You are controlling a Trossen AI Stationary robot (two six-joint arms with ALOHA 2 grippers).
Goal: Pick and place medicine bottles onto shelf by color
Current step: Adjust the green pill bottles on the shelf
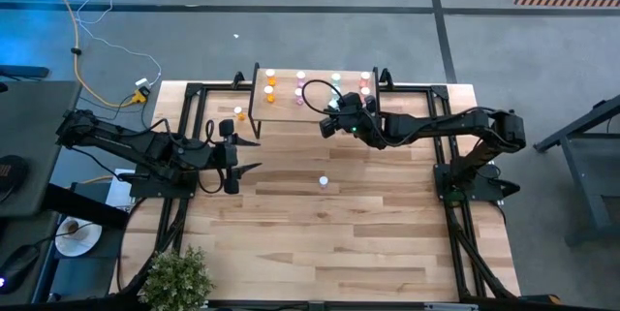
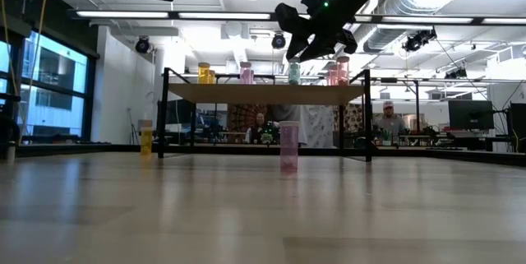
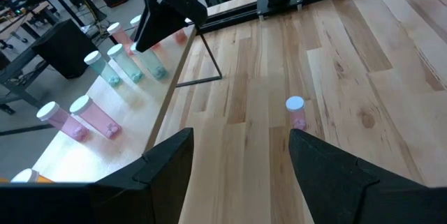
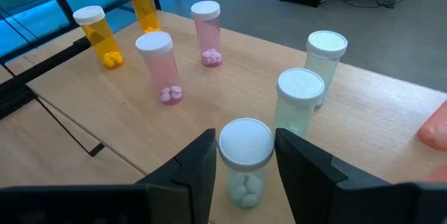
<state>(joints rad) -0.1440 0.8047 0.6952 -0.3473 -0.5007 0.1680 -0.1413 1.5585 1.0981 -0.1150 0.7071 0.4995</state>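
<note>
The shelf (image 1: 283,108) stands at the table's far edge and bears orange (image 4: 101,35), pink (image 4: 159,63) and teal (image 4: 300,102) medicine bottles, all upright with white caps. My right gripper (image 4: 244,140) reaches over the shelf's near edge and is shut on one more teal bottle (image 4: 246,175). A pink bottle (image 1: 324,182) stands alone on the table's middle. An orange one (image 1: 239,112) stands on the table left of the shelf. My left gripper (image 3: 241,137) waits open above the table's left side, pointing toward the lone pink bottle (image 3: 296,111). My right gripper has the teal bottle between its two fingers, one on each side, just under the white cap (image 4: 246,147). The fingers come slanting down from the table's right side. The bottle is upright, and its bottom (image 4: 244,199) seems to rest on the shelf near the near edge.
A red bottle (image 4: 434,125) shows on the shelf's right end. A potted plant (image 1: 179,277) sits at the table's near left corner. Black frame bars (image 1: 446,171) run along both sides. People sit in the room behind (image 2: 386,120).
</note>
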